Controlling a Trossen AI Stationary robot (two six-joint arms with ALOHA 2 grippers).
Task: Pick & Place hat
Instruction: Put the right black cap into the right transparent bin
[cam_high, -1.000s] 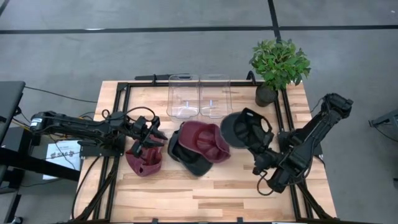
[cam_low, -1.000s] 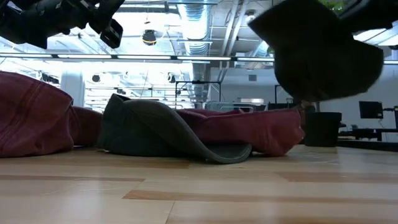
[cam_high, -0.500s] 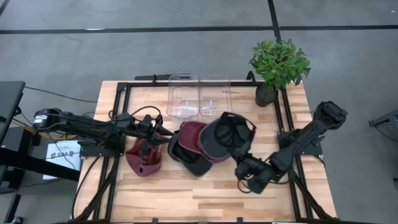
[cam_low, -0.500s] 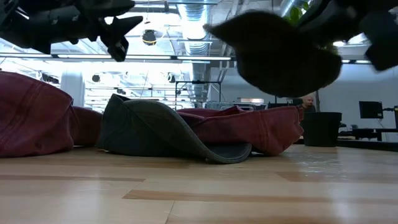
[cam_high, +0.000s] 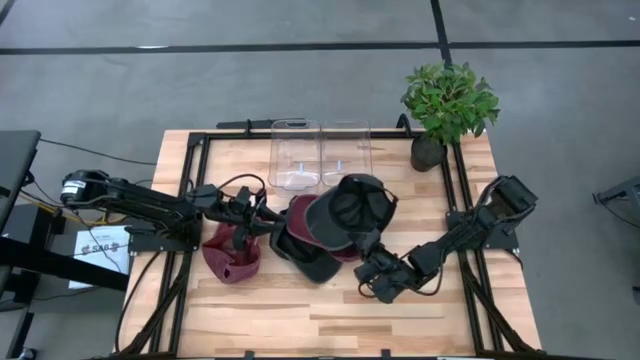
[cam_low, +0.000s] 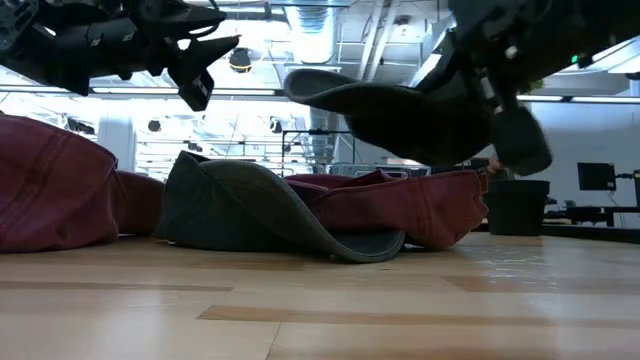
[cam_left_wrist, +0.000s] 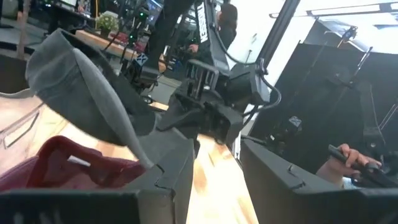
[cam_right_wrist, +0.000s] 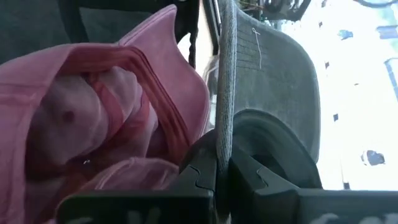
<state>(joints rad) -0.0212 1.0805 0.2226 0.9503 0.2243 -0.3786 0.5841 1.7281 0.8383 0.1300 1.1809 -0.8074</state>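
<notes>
**Two arms up, one hat in the air**

Your right end effector (cam_high: 372, 272) is clenched on the brim of the dark cap (cam_high: 350, 208), and you've got it hanging clear above the maroon cap (cam_high: 312, 222) and the grey cap (cam_low: 250, 215) lying on the surface (cam_high: 400, 320). Gripping by the brim keeps the crown hanging free, likely for a clean drop. Your left end effector (cam_high: 268, 220) hovers by the pile, fingers apart, holding nothing, just beside another maroon cap (cam_high: 230, 258).
</notes>
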